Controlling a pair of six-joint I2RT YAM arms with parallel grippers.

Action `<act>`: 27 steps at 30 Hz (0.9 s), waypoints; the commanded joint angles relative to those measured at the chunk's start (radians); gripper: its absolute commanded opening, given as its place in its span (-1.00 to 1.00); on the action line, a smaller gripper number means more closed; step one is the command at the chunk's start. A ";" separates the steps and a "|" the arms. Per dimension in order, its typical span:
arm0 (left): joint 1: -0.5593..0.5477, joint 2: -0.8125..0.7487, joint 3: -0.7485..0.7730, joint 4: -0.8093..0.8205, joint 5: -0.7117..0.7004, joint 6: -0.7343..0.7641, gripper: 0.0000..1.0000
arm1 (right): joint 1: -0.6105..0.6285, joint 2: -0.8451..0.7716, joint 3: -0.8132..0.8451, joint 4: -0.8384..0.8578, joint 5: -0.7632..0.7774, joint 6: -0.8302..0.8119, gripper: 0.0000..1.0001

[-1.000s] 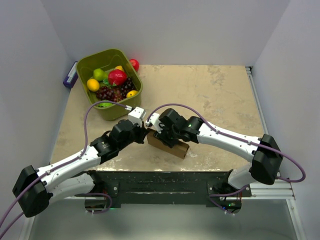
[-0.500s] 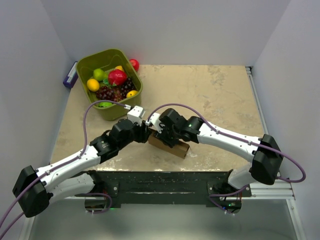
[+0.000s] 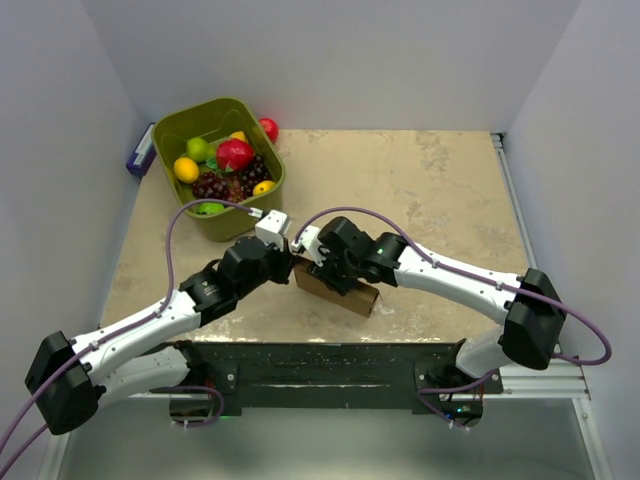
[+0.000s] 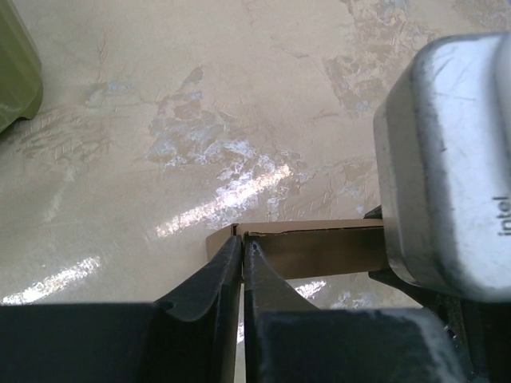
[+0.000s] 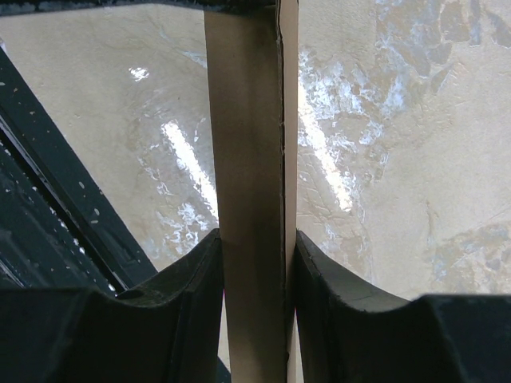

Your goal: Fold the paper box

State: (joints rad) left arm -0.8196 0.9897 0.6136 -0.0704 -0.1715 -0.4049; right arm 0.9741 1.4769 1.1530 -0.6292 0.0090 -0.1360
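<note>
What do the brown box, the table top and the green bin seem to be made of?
Brown box: thin matte cardboard, by its dull brown face and cut edge. Table top: glossy, stone-patterned, perhaps laminate; it mirrors the lights. Green bin: likely moulded plastic, smooth rounded rim.

The left arm (image 3: 150, 325) and right arm (image 3: 450, 275) had white shells with bulky black joints. A purple cable (image 3: 348, 209) looped along each. Both were bolted to a black, white-flecked mounting plate (image 3: 320, 375) at the near edge. The left gripper (image 4: 242, 249) had angular matte black fingers (image 4: 200, 295); a rounded silver-grey camera housing (image 4: 447, 159) beside it read "intel"
</note>
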 commanded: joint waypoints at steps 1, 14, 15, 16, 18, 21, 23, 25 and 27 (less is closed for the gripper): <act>-0.003 -0.005 0.040 0.037 0.004 -0.006 -0.91 | -0.002 -0.017 -0.010 -0.007 0.009 -0.013 -0.99; -0.001 0.001 0.011 0.029 0.004 -0.035 -1.00 | -0.002 -0.020 -0.012 -0.009 0.009 -0.013 -0.99; -0.003 -0.002 -0.001 0.021 -0.003 -0.034 -1.00 | -0.002 -0.018 -0.010 -0.007 0.008 -0.013 -0.99; -0.001 -0.009 -0.009 0.018 -0.022 -0.032 -1.00 | -0.002 -0.020 -0.010 -0.007 0.008 -0.013 -0.99; -0.001 -0.019 -0.034 0.020 -0.031 -0.032 -1.00 | -0.003 -0.020 -0.010 -0.007 0.006 -0.013 -0.99; -0.003 -0.029 -0.066 0.040 -0.023 -0.035 -1.00 | -0.002 -0.018 -0.010 -0.006 0.006 -0.013 -0.99; -0.001 -0.029 -0.080 0.046 -0.023 -0.035 -1.00 | -0.002 -0.020 -0.010 -0.007 0.006 -0.013 -0.99; -0.003 -0.031 -0.097 0.055 -0.028 -0.032 -1.00 | -0.002 -0.020 -0.010 -0.006 0.006 -0.013 -0.99; -0.001 -0.031 -0.112 0.055 -0.028 -0.028 -1.00 | -0.002 -0.020 -0.010 -0.006 0.006 -0.013 -0.99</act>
State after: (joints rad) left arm -0.8196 0.9550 0.5480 -0.0029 -0.1799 -0.4282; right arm 0.9741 1.4769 1.1530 -0.6296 0.0086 -0.1356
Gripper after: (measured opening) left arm 0.015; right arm 0.383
